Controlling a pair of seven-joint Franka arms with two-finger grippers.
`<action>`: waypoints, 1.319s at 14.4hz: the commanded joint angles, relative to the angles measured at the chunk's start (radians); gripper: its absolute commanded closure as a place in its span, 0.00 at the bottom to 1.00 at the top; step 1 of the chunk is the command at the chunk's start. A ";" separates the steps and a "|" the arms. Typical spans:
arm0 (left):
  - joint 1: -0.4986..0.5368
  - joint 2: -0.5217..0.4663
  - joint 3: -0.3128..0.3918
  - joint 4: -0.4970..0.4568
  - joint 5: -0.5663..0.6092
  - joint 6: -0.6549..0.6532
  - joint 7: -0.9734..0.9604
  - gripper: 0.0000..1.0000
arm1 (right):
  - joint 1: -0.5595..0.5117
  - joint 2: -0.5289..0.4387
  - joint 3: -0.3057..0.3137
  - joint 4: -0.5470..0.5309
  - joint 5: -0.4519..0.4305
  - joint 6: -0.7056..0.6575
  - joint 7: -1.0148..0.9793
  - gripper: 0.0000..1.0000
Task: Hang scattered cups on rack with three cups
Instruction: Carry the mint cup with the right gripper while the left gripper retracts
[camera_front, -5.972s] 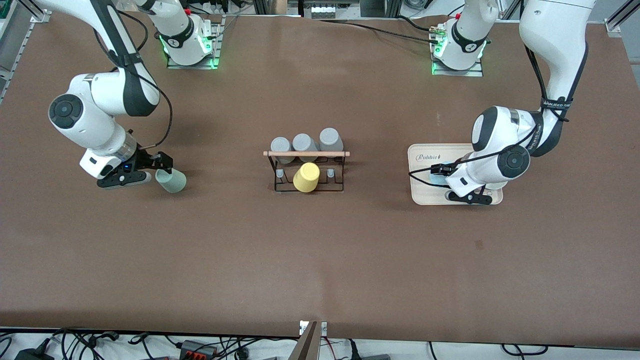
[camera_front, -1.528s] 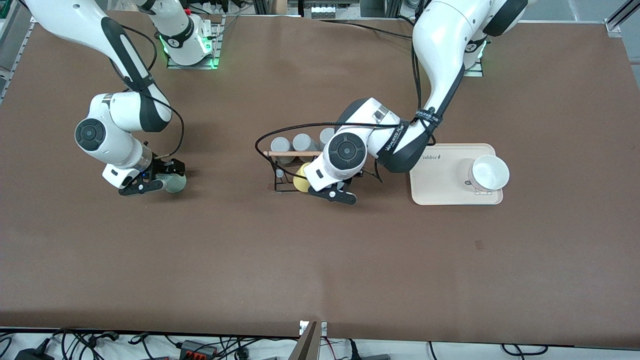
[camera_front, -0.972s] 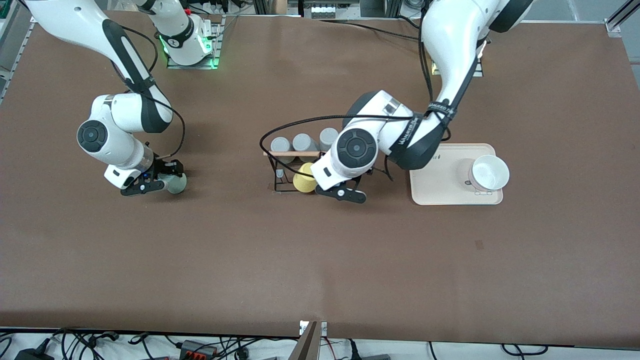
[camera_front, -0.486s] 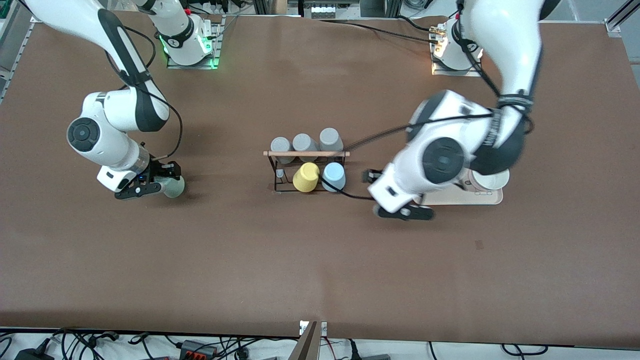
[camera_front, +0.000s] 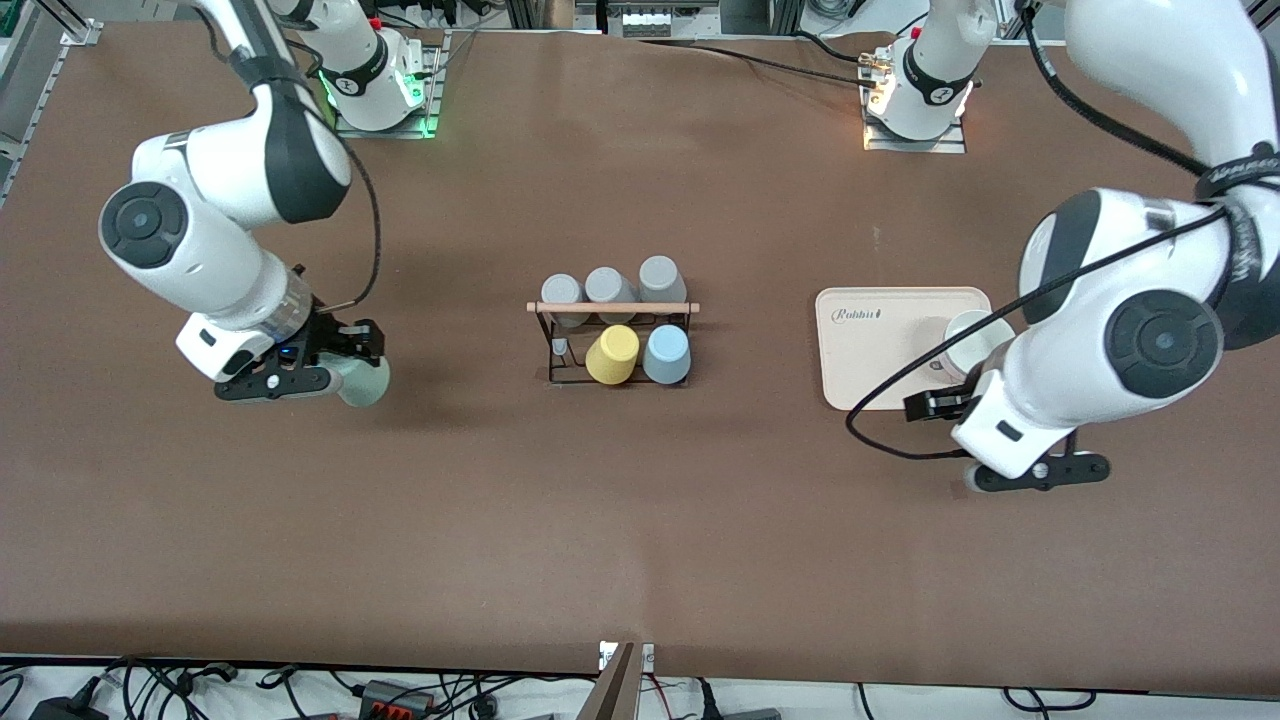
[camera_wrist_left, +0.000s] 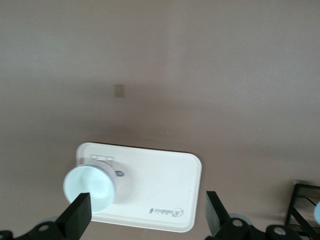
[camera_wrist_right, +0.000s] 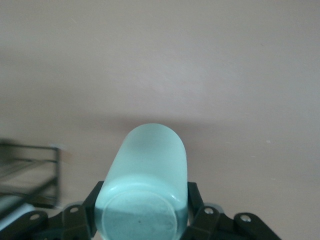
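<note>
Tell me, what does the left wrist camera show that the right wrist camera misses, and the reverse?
Only the left wrist view shows the cream rectangular tray with a white round bowl on it, framed by the open, empty jaws of the left gripper. Only the right wrist view shows the pale sage-green tapered cup, clamped in the right gripper above the table. Both share the brown table and a corner of the black wire-frame rack.
</note>
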 joint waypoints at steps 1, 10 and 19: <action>0.057 -0.109 0.003 -0.080 0.010 -0.014 0.153 0.00 | 0.081 0.074 -0.004 0.128 0.022 -0.037 0.155 0.88; 0.117 -0.490 0.110 -0.512 -0.111 0.179 0.281 0.00 | 0.264 0.205 -0.004 0.257 0.022 -0.023 0.455 0.88; 0.123 -0.510 0.106 -0.587 -0.113 0.190 0.301 0.00 | 0.319 0.237 0.006 0.247 0.045 -0.021 0.510 0.87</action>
